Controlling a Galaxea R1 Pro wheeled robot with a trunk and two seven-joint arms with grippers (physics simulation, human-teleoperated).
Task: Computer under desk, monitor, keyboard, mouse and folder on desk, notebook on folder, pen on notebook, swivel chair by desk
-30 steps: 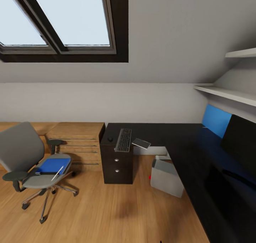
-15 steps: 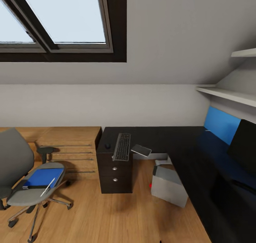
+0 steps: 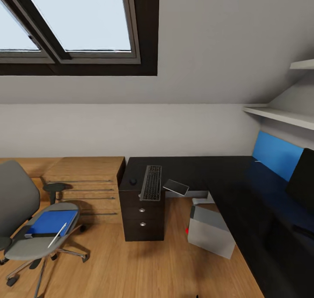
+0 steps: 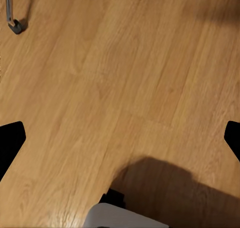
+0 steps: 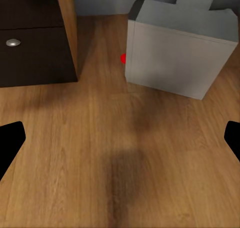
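Both jaws hang over bare wood floor (image 4: pixel 125 78), fingers spread wide apart, nothing between them. Ahead of the right jaws sits the computer (image 5: pixel 180 53) under the desk (image 3: pixel 209 169) (red light facing the drawer unit (image 5: pixel 35 38)), so that part looks done. Keyboard (image 3: pixel 152 183) and mouse (image 3: pixel 133 181) lie on the surface w/ a dark tablet-like slab (image 3: pixel 175 186) beside them. Folder (image 3: pixel 50 221) and pen (image 3: pixel 57 234) rest on the swivel chair (image 3: pixel 26 219), well off from both jaws; prob. next pickup. Monitor (image 3: pixel 303 180) stands on the surface's far wing.

Black desk (image 3: pixel 209 169) with keyboard (image 3: pixel 152 183), mouse (image 3: pixel 133 182)
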